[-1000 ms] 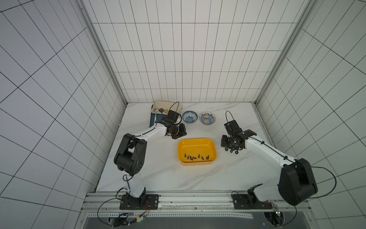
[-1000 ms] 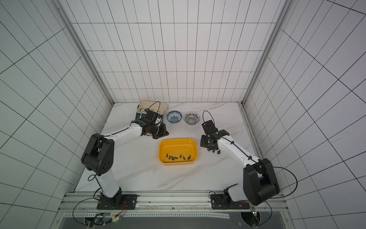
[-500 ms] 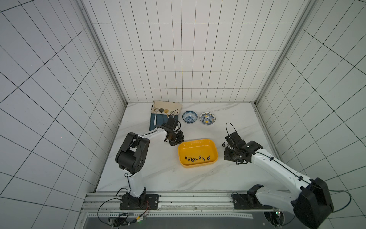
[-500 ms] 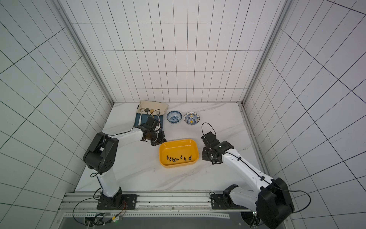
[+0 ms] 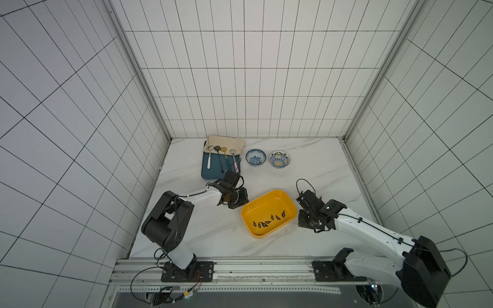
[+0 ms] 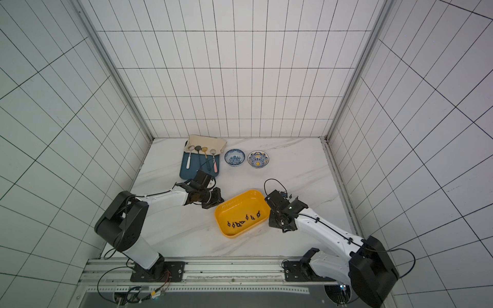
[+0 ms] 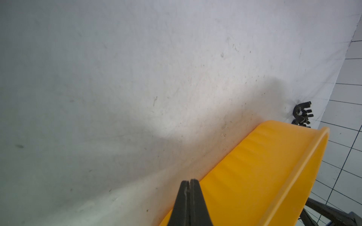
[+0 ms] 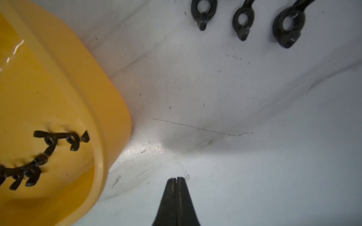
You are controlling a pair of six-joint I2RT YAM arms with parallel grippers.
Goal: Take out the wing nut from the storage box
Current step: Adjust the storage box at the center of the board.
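The storage box (image 5: 268, 204) is lying slantwise, long axis near-left to far-right, left gripper (image 7: 189, 184) and right gripper (image 8: 176, 181) flanking it, both pinched together

The yellow storage box (image 5: 269, 204) sat upright; black wing nuts (image 5: 272, 217) lay rowed inside it; three loose nuts (image 8: 243, 33) lay beside it.

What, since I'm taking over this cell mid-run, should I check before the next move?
1. Wing nuts left in the storage box: ok, a row lies on its floor.
2. Left claw open for a pick: not ok, shut and empty.
3. Right claw open: not ok, shut and empty over the table.
4. Left claw clear of the box wall: cannot tell, its tip sits right beside it.
5. Loose nuts outside: ok, three lie on the table beside the box.
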